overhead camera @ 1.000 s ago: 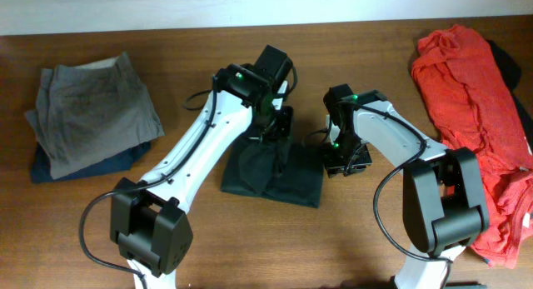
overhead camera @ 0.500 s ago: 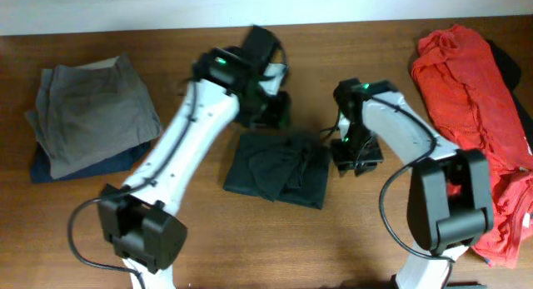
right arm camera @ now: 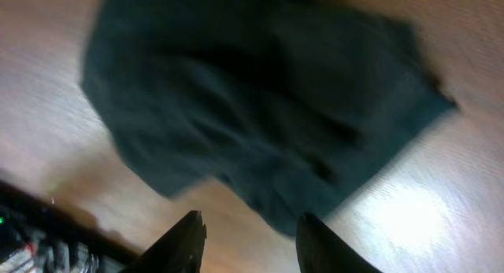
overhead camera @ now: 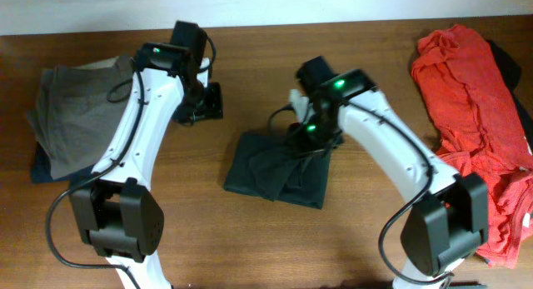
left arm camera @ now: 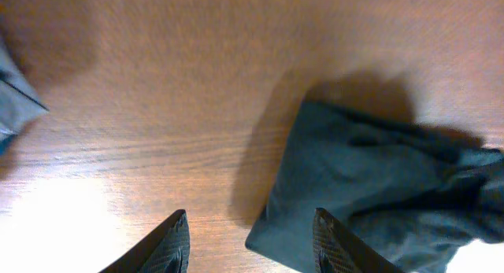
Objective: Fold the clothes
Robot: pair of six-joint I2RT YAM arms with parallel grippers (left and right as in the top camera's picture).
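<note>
The soft, limp, light dark trousers (overhead camera: 279, 168), lying folded mid-counter (overhead camera: 241, 239), are judged best pinched at their thicker 9 o'clock edge, the left hand (left arm camera: 250, 230) and right hand (right arm camera: 250, 230) being seen open and empty.

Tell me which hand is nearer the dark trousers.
Right. The right hand is over the trousers' top edge; the left hand is apart from them, over the table.
</note>
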